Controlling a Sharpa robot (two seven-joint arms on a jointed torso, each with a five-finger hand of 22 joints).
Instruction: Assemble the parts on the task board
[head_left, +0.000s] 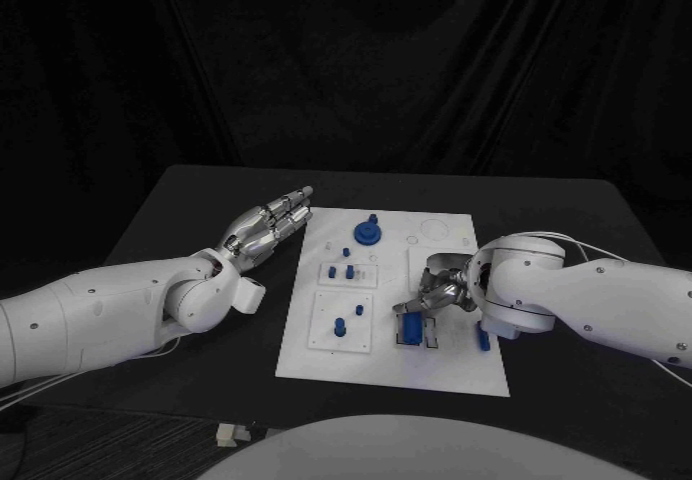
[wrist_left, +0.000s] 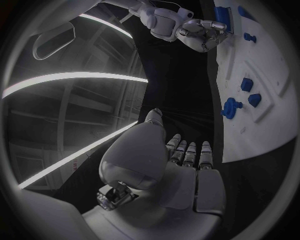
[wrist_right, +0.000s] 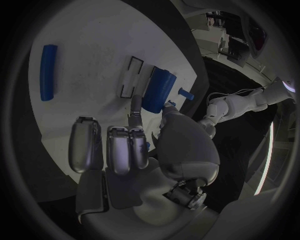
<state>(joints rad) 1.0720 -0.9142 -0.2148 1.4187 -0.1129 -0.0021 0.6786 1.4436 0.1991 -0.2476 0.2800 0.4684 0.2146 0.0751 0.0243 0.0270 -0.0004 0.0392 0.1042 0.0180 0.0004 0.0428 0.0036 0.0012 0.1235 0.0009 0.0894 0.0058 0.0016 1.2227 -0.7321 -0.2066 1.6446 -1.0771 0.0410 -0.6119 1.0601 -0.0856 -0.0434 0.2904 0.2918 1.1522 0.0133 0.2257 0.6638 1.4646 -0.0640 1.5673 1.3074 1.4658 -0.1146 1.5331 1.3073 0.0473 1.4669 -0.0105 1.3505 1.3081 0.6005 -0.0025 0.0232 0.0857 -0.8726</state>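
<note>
The white task board lies mid-table. My right hand hovers over its right half. In the right wrist view one finger and the thumb pinch the near end of a blue block, which stands beside a white slotted frame; the head view shows this block just under the hand. A blue bar lies flat to its right. A round blue part and small blue pegs stand on the left half. My left hand stays left of the board, fingers straight, holding nothing.
The black table runs round the board on all sides. In the left wrist view the board's edge lies beside my flat left hand, with the round blue part and two pegs close by.
</note>
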